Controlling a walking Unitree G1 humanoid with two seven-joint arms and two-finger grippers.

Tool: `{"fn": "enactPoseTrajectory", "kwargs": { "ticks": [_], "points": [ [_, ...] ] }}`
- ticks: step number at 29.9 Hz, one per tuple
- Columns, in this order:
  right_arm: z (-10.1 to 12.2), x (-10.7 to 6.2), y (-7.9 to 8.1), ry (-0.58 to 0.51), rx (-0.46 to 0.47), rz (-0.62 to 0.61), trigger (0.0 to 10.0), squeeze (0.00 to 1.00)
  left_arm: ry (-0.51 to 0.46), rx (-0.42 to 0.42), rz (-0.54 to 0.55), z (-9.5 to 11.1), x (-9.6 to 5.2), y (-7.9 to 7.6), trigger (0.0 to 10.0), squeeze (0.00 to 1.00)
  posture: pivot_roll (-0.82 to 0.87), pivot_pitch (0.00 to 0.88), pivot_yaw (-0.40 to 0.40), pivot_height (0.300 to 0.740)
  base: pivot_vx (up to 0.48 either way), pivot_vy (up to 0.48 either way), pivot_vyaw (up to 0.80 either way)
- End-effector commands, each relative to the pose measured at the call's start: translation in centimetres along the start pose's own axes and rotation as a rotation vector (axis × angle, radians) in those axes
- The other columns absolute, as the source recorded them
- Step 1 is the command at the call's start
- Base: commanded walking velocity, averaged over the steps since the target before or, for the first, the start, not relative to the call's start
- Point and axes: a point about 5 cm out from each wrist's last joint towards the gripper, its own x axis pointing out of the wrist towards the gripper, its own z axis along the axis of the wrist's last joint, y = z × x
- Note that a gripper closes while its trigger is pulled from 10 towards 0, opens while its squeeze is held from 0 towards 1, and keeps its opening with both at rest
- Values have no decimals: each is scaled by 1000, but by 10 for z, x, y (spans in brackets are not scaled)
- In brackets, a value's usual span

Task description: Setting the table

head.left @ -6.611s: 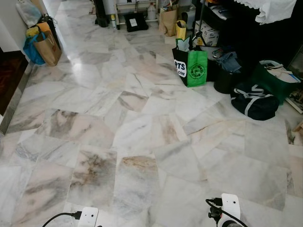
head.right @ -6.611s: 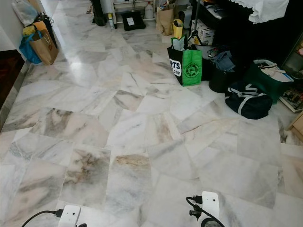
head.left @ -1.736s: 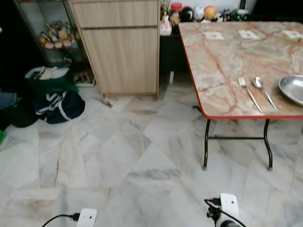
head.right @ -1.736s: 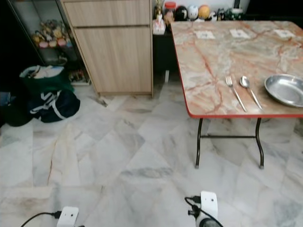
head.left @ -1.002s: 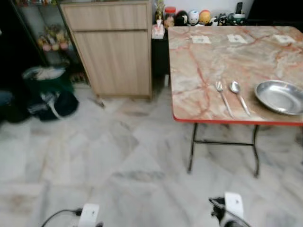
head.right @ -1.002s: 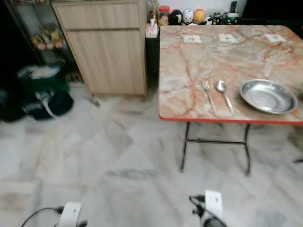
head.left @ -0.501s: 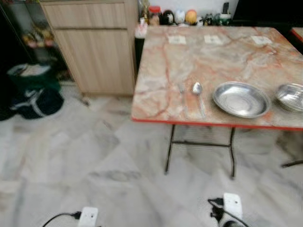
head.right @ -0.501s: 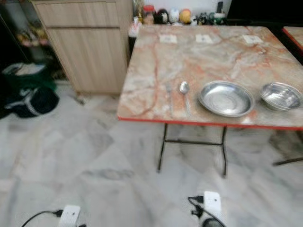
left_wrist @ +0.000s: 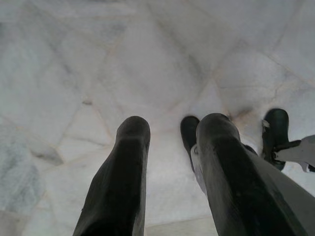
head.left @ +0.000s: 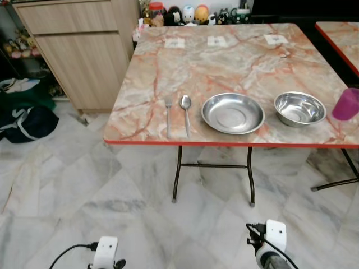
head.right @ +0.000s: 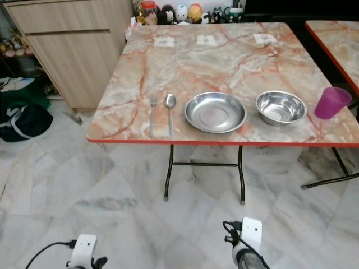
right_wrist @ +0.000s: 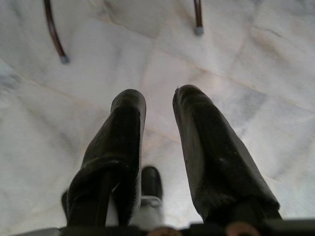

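Right gripper [right_wrist: 157, 101] points down at the marble floor [right_wrist: 256, 64], its two black fingers [right_wrist: 120, 142] set apart with pale tile showing in the gap between them and nothing held. Two dark metal table legs [right_wrist: 53, 34] stand on the floor beyond the fingertips, each ending in a small foot. Below the fingers a dark rounded part of the robot [right_wrist: 151, 182] shows against the tiles

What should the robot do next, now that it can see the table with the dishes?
Probably step closer to the table. The fork, spoon, plate and bowl lie near its front edge, while both grippers, left and right, hang low over the floor, jaws open and empty.
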Motion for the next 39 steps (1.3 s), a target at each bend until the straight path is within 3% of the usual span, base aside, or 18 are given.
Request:
{"fn": "enactPoseTrajectory", "kwargs": {
  "ticks": [1, 9, 12, 13, 16, 18, 22, 27, 34, 39],
  "points": [
    [-2, -2, 2, -18, 9, -5, 10000, 0, 27, -4, 12, -5, -1, 5, 10000, 0, -79, 111, 50, 740, 0, 0, 0],
    [23, -1, 3, -203, 22, 9, 10000, 0, 28, -7, 14, -6, -2, 5, 10000, 0, -88, 111, 42, 740, 0, 0, 0],
    [44, -4, 6, -360, 11, 31, 10000, 0, 25, -12, 19, -6, -2, 9, 10000, 0, -99, 99, 35, 740, 0, 0, 0],
    [44, -4, 6, -360, 11, 31, 10000, 0, 25, -12, 19, -6, -2, 9, 10000, 0, -99, 99, 35, 740, 0, 0, 0],
    [66, -12, 8, -519, -7, 51, 10000, 0, 16, -17, 16, -4, -2, 10, 10000, 0, -108, 89, 34, 740, 0, 0, 0],
    [72, -15, 8, -566, -15, 50, 10000, 0, 12, -20, 12, -3, -2, 9, 10000, 0, -109, 87, 33, 740, 0, 0, 0],
    [78, -18, 8, -602, -21, 48, 10000, 0, 11, -25, 12, -3, -2, 8, 10000, 0, -110, 69, 33, 740, 0, 0, 0],
    [111, -21, 14, -722, -9, 53, 10000, 0, 11, -30, 16, 3, 0, 6, 10000, 0, -113, 22, 37, 740, 0, 0, 0],
    [126, -19, 25, -742, 3, 63, 10000, 0, -11, -39, 19, 14, 3, 0, 10000, 0, -97, 0, 40, 740, 0, 0, 0],
    [135, -20, 28, -762, 12, 61, 10000, 0, -1, -42, 24, 11, 3, -2, 10000, 0, -94, 0, 38, 740, 0, 0, 0]
  ]
}}
